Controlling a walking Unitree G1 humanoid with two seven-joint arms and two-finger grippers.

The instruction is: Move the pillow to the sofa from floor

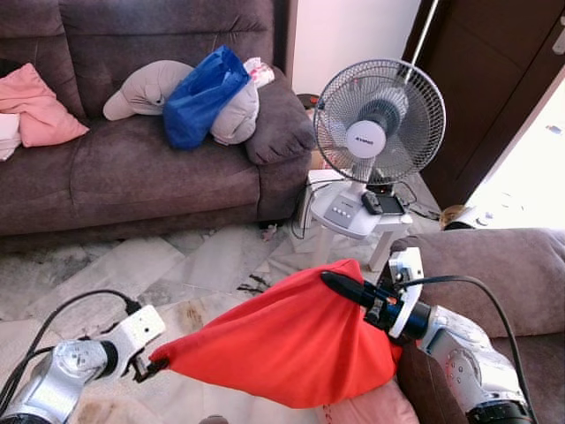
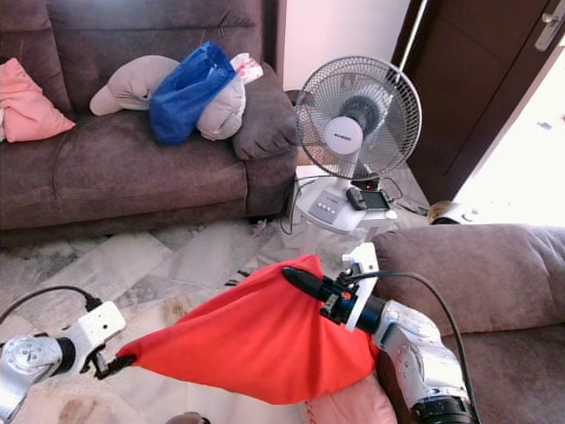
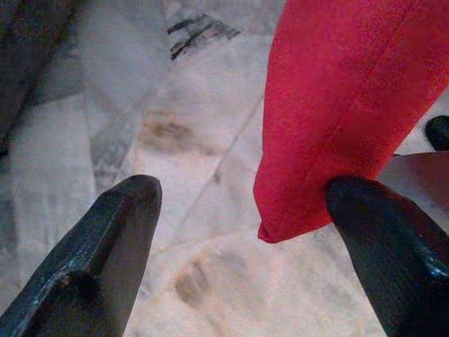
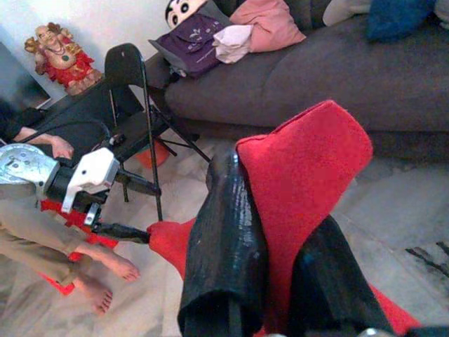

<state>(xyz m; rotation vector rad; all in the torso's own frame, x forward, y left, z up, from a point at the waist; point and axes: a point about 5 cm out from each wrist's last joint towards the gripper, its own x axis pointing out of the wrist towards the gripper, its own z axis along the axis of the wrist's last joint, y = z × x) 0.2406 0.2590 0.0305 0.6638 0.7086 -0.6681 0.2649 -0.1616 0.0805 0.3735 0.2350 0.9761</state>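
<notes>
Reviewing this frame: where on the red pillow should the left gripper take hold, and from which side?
The free lower-left corner of the red pillow, approached from the robot's left. The left gripper sits open at that corner, one finger touching it. The right gripper already pinches the top corner, so the cloth sags diagonally toward this tapered, thin corner.

I log: brown sofa [image 1: 132, 168], marble floor [image 1: 132, 265], standing fan [image 1: 378, 124], dark wooden door [image 1: 494, 79], folding chair [image 4: 137, 91], daylight right.
</notes>
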